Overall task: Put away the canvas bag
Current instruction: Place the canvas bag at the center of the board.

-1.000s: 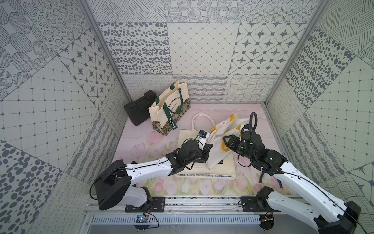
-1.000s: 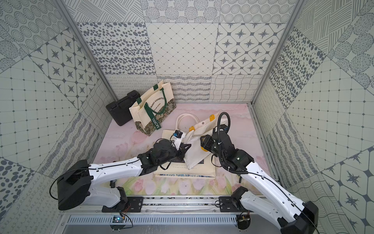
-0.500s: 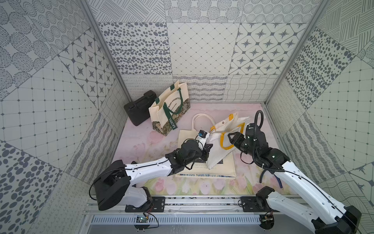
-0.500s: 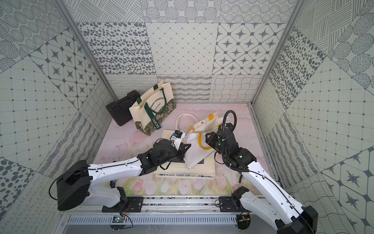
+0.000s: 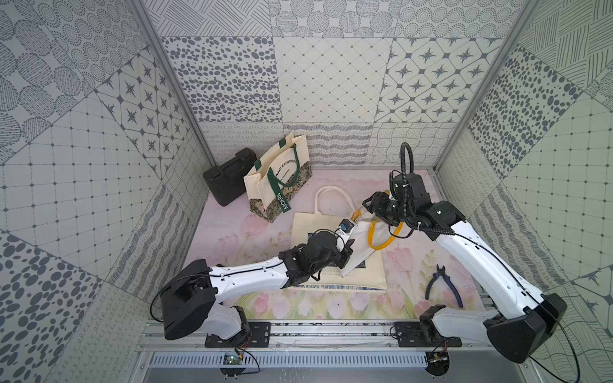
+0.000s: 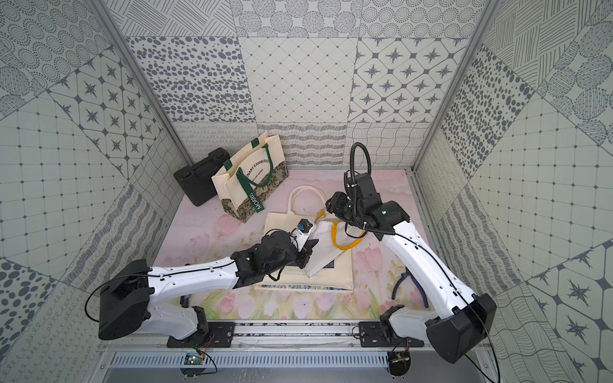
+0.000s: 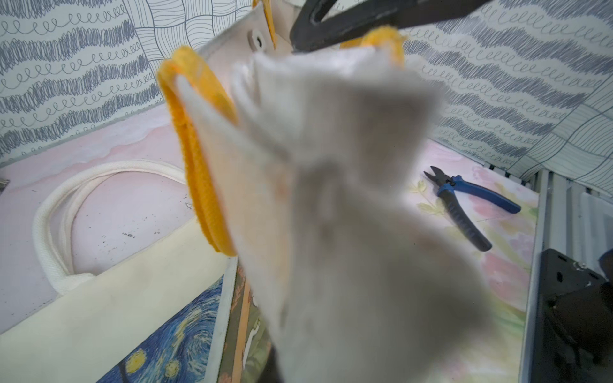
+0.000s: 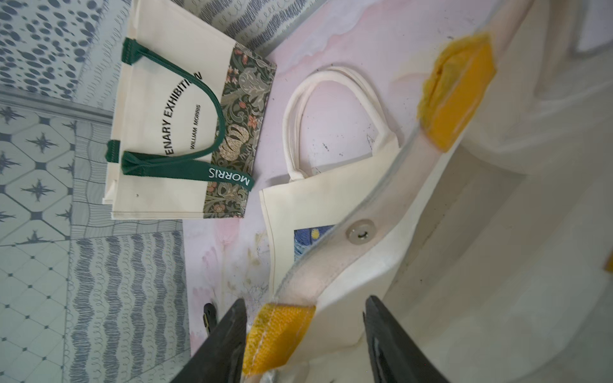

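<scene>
Presently aloft over the pink floral mat (image 5: 232,238): small cream canvas bag with yellow handles (image 5: 361,238), slung between both arms. Left gripper (image 5: 347,256) clamped tight on its side edge. Right gripper (image 8: 305,300) spread, jaws astride the top rim beside a handle tab. Directly beneath, flat cream tote with a starry-night print (image 5: 371,275). Green-handled cream tote (image 5: 275,172) stands beside black hard case (image 5: 225,180). Blue-handled pliers (image 5: 444,285) lie apart.

Bright, even, diffuse light: crisp overhead views, soft-focus close-ups.

In both top views the patterned walls bow outward at the frame edges, and shadows on the pink floral worktop (image 5: 225,238) stay faint. In the left wrist view the cream canvas bag with yellow handles (image 7: 331,215) is a blurred central mass, while the blue-handled pliers (image 7: 447,192) at right are sharp. In the right wrist view the black right pincer (image 8: 305,300) at the bottom edge is out of focus, and the green-handled cream tote (image 8: 159,139) at upper left is crisp.
</scene>
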